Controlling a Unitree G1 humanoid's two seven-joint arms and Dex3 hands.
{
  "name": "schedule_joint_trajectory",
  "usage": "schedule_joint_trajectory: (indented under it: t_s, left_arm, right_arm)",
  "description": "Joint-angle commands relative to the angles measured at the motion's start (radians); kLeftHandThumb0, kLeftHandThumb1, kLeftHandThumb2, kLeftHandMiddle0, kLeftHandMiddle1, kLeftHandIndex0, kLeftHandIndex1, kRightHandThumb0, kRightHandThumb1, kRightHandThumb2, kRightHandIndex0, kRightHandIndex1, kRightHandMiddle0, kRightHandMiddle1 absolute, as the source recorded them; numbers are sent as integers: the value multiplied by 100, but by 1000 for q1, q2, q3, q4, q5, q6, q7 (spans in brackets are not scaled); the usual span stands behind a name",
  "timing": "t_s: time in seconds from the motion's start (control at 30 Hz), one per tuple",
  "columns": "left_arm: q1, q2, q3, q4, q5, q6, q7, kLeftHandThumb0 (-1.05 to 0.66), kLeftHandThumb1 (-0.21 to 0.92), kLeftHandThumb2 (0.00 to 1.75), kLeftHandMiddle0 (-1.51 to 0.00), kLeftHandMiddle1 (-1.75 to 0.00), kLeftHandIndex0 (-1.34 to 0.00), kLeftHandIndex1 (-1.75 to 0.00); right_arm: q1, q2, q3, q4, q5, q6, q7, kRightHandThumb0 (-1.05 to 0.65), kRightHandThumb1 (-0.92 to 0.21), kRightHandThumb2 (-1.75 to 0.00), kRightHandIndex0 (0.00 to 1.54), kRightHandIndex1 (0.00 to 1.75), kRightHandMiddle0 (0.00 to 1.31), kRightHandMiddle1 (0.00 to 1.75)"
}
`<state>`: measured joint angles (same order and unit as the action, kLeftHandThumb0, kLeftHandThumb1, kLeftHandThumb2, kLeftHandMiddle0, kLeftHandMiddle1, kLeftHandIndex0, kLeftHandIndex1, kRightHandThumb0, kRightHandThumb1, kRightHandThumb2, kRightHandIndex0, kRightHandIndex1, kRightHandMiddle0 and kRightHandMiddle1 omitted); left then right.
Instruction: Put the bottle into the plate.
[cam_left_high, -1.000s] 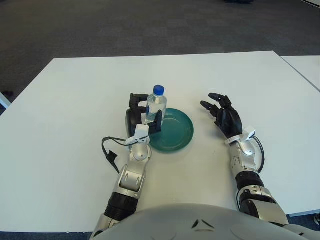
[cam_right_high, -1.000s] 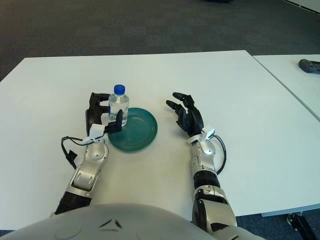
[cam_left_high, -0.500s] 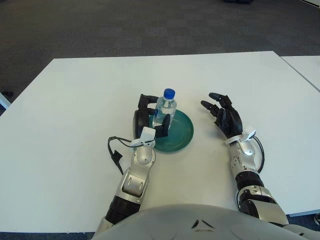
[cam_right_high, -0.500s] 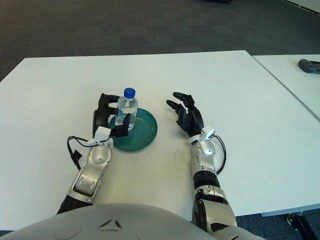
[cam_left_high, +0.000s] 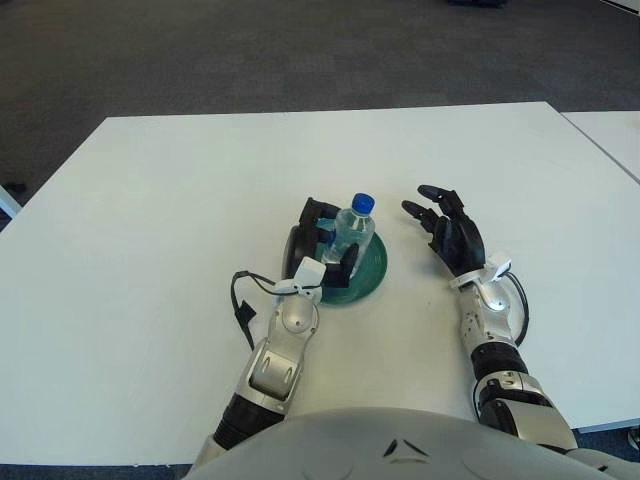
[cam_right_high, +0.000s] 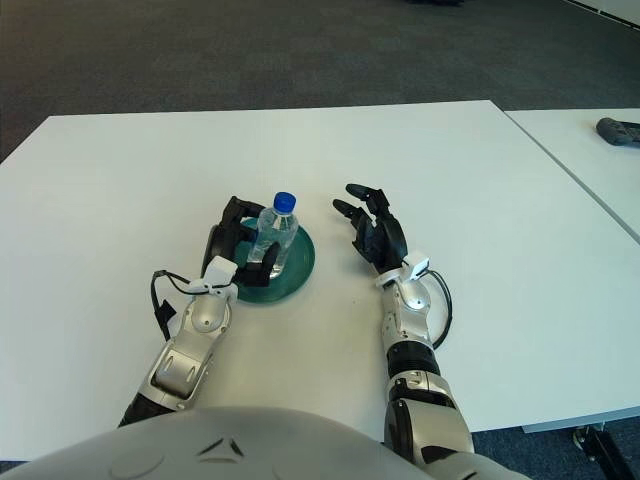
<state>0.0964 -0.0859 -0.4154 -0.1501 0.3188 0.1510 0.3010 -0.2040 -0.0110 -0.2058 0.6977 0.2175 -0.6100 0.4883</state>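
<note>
A clear plastic bottle (cam_left_high: 351, 231) with a blue cap is held tilted, its cap leaning to the right, over the middle of a round green plate (cam_left_high: 366, 273) on the white table. My left hand (cam_left_high: 322, 243) is shut around the bottle's body from the left side and covers the plate's left half. Whether the bottle's base touches the plate is hidden by the fingers. My right hand (cam_left_high: 449, 234) shows to the right of the plate, fingers spread, holding nothing.
The white table (cam_left_high: 150, 200) stretches wide on all sides of the plate. A second white table (cam_right_high: 590, 150) stands at the right with a dark object (cam_right_high: 618, 130) on it. Dark carpet lies beyond the far edge.
My left hand has carried the bottle to the right, from the plate's left rim to over its middle. The right hand has not moved.
</note>
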Motion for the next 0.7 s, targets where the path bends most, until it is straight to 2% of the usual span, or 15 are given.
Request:
schedule_joint_trajectory:
  t_s: [0.0,0.03,0.1,0.13,0.23,0.37,0.53,0.67]
  left_arm:
    - [-11,19,0,16,2,-26,-42,-71,70,59,-29,-110,-11,-130]
    - [-12,22,1,15,4,-22,-52,-75,75,52,-26,-98,-9,-121]
    - [-14,23,3,13,10,-14,-64,-86,85,37,-23,-62,-4,-94]
    - [-14,23,4,13,18,-6,-65,-88,86,35,-23,-55,-3,-90]
    - [-17,21,6,3,51,36,-63,-98,91,34,-18,-26,-1,-61]
    - [-15,13,7,-22,80,97,-73,-103,92,38,-11,-11,0,-37]
    - [-9,-2,7,-81,97,197,-101,-105,92,42,-4,-3,0,-11]
    - [-3,-17,8,-112,100,244,-106,-105,92,43,-1,-1,0,-2]
  right_arm:
    - [136,58,5,78,17,-19,-8,-68,-92,-84,33,40,0,95]
    - [136,58,6,78,17,-19,-8,-68,-92,-84,33,40,0,95]
    - [136,58,6,78,17,-19,-9,-68,-92,-84,33,40,0,95]
    - [136,58,6,78,17,-19,-9,-68,-92,-84,33,40,0,95]
    - [137,57,6,77,17,-19,-9,-68,-92,-84,33,40,0,95]
    - [137,57,7,77,17,-19,-9,-68,-92,-84,33,40,0,95]
    - [137,57,7,77,17,-19,-9,-68,-92,-84,33,40,0,95]
    - [137,56,6,77,18,-18,-9,-68,-92,-84,33,40,0,95]
